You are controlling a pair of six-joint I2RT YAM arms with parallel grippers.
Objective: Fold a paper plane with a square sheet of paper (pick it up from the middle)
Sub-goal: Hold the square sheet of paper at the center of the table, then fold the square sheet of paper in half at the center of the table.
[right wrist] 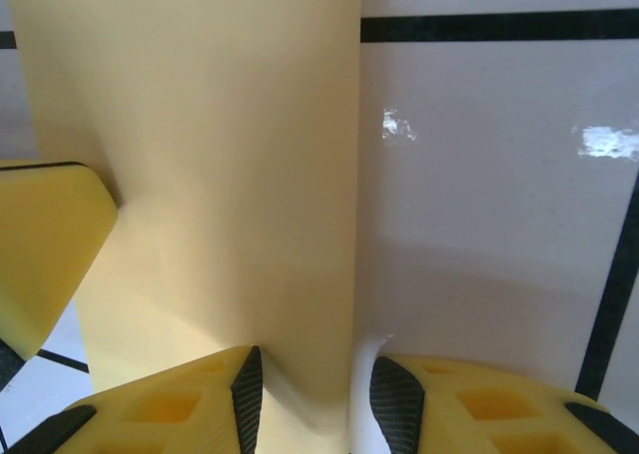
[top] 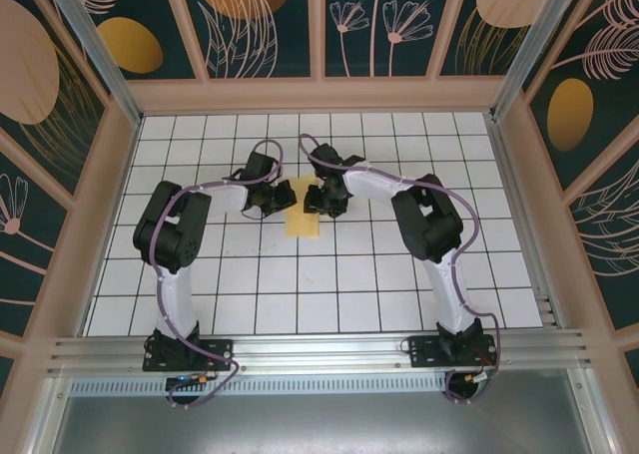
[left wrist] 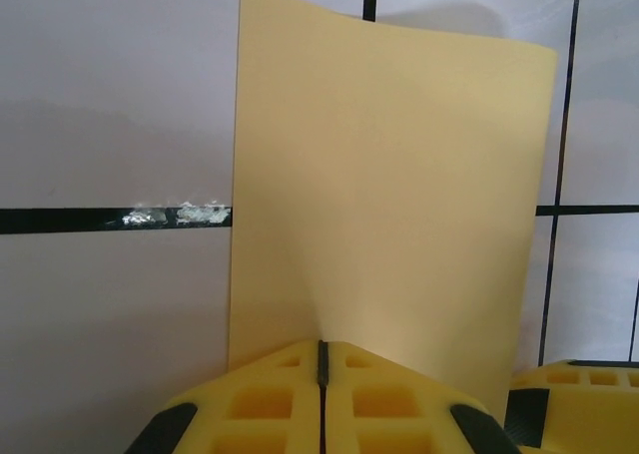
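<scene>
1. my left pincer [left wrist: 321,349] is closed on the sheet of paper [top: 303,220]. its two yellow fingers meet in a thin dark seam, and the sheet is pinched right at that seam, in from its edges.
2. from the pinch the sheet spreads away from the left wrist camera, plain pale yellow-orange. a soft ridge in it runs back toward the seam. it covers part of a black grid line on the white tiled surface [top: 399,264].
3. my right pincer [right wrist: 315,366] stands partly open, its dark pads apart. one long edge of the sheet runs down into the gap between them. the paper lies close to one pad and a gap is left beside the other, so it has no grip on the sheet.
4. from above, the sheet sits near the middle of the surface, between my two pincers. the left one reaches it from the left and the right one from the right. the part nearest my bases shows free of both.
5. the pincers are just beside each other. a yellow finger of the right one shows at the lower corner of the left wrist view. a yellow finger of the left one rests at the sheet in the right wrist view.
6. both arms bend inward from their bases at the near edge.
</scene>
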